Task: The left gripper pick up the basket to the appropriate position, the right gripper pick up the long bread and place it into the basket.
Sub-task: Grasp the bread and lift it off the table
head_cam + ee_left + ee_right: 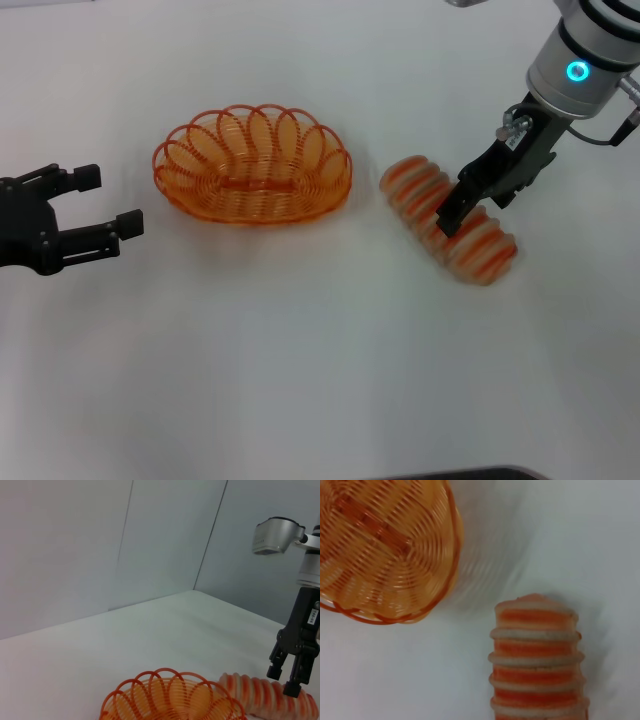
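Note:
The orange wire basket [300,135] stands empty on the white table [300,350], left of the middle. The striped long bread [415,188] lies on the table just to its right, apart from it. My right gripper [478,208] hangs over the middle of the bread, open, with one finger on each side and the tips at its top. My left gripper [110,200] is open and empty at the left, a short gap from the basket's left end. The left wrist view shows the basket [170,700], the bread [252,692] and the right gripper [283,681]. The right wrist view shows the basket [380,545] and the bread [537,655].
Grey walls [100,545] stand behind the far edge of the table. A dark edge [450,473] shows at the table's front.

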### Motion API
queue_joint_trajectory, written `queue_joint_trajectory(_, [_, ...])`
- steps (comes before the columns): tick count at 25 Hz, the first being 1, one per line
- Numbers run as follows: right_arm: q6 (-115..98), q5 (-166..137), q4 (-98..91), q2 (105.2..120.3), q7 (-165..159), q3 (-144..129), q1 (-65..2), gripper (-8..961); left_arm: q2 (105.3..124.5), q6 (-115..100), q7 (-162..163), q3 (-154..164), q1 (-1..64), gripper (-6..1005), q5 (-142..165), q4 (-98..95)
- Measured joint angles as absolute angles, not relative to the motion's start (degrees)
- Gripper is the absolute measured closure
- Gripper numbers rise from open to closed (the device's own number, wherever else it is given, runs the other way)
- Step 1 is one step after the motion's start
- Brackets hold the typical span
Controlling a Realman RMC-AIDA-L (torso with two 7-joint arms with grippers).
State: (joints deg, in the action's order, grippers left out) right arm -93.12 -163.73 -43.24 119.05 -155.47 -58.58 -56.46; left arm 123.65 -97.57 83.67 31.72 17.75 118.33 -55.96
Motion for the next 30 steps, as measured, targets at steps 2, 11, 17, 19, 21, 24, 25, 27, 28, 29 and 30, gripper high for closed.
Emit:
queue_joint_trajectory(2, [-92.9, -164.2, -43.1, 119.26, -155.6, -58.7, -56.8, 48, 123.66, -97.6, 83.7, 31.7, 17.8, 123, 118.4, -55.9])
queue_joint_trajectory(11, [-91.4, -164.2, -40.5, 119.50, -156.2, -59.8, -58.2, 55, 123.66, -97.5, 83.3, 31.8, 18.1, 123, 118.4, -55.6])
queue_joint_trajectory(17, [-90.7, -164.1, -39.4, 119.53, -156.2, -59.9, -59.0, 60, 123.66, -97.5, 83.3, 31.8, 18.1, 123, 118.2, -55.6])
queue_joint_trajectory(19, [-90.6, -164.1, -39.2, 119.53, -156.2, -60.0, -59.1, 62, 123.68, -97.4, 83.3, 31.9, 18.2, 124, 118.1, -55.5])
queue_joint_trajectory(21, [-90.4, -164.1, -38.5, 119.53, -156.2, -60.0, -59.4, 63, 123.71, -97.4, 83.3, 31.9, 18.2, 124, 118.1, -55.5])
queue_joint_trajectory(24, [-90.0, -164.2, -37.0, 119.53, -156.2, -60.1, -60.1, 66, 123.74, -97.4, 83.3, 32.0, 18.2, 124, 118.1, -55.5])
queue_joint_trajectory(25, [-89.8, -164.3, -36.6, 119.53, -156.2, -60.1, -60.2, 67, 123.74, -97.4, 83.3, 32.0, 18.2, 124, 118.1, -55.5])
queue_joint_trajectory(27, [-89.6, -164.3, -36.0, 119.53, -156.2, -60.1, -60.5, 68, 123.79, -97.4, 83.2, 32.1, 18.2, 124, 118.0, -55.5])
queue_joint_trajectory(28, [-89.6, -164.3, -35.9, 119.53, -156.2, -60.1, -60.5, 69, 123.80, -97.4, 83.2, 32.2, 18.2, 124, 118.0, -55.5])
queue_joint_trajectory(29, [-89.6, -164.3, -35.8, 119.53, -156.2, -60.1, -60.5, 70, 123.82, -97.5, 83.2, 32.2, 18.2, 124, 118.0, -55.5])
queue_joint_trajectory(30, [-89.6, -164.4, -35.8, 119.53, -156.2, -60.1, -60.5, 71, 123.82, -97.5, 83.2, 32.2, 18.2, 124, 118.0, -55.5])
